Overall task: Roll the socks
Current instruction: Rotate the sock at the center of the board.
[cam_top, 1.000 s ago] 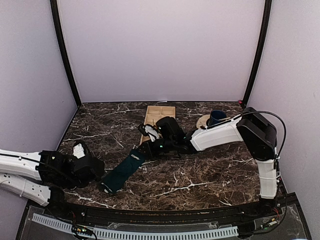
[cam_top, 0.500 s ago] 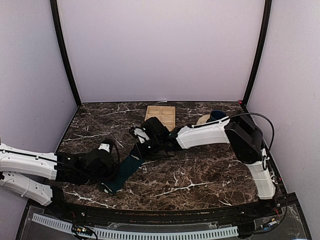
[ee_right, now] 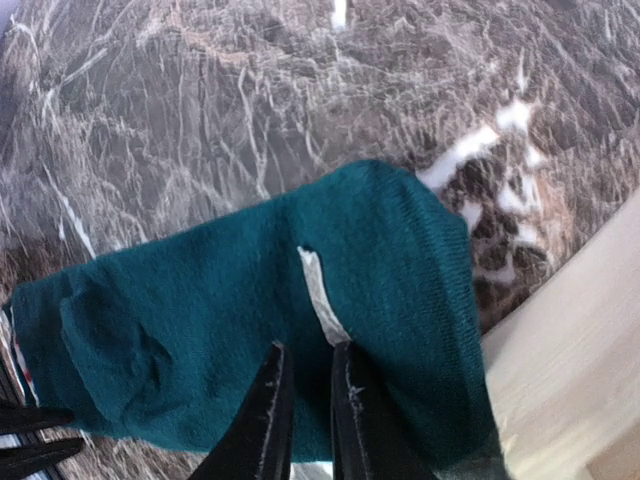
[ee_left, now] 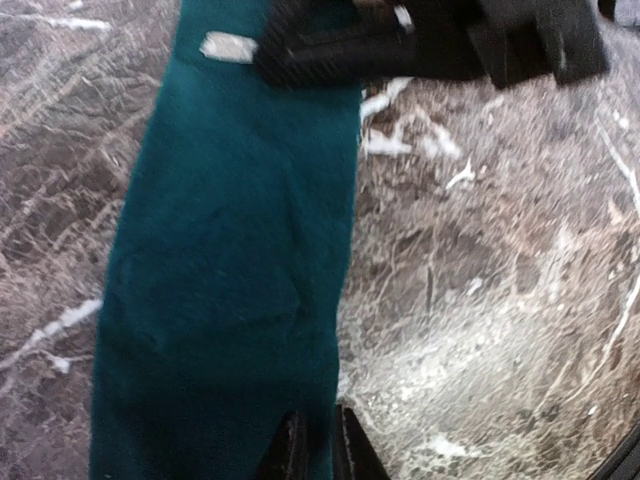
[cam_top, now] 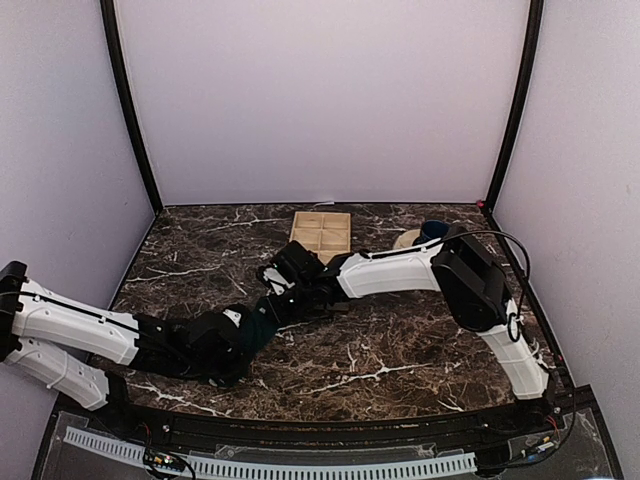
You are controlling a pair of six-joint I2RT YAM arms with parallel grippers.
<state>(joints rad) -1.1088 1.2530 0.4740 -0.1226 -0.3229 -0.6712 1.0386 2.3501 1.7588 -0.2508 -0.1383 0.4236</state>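
The right claw [ee_right: 308, 352] is closed on one end of the teal sock [ee_right: 230, 300], just beside a white tag [ee_right: 320, 290]. The left claw [ee_left: 316, 412] has its fingers nearly together over the opposite end's edge and appears to be gripping it. Held at both ends, the sock lies stretched on the counter [ee_right: 200, 100] between them, probably to straighten it for rolling. A wooden tray [ee_right: 580, 330] sits just beyond the right claw. From above, the arms hide most of the sock, and the patterned sock cannot be made out.
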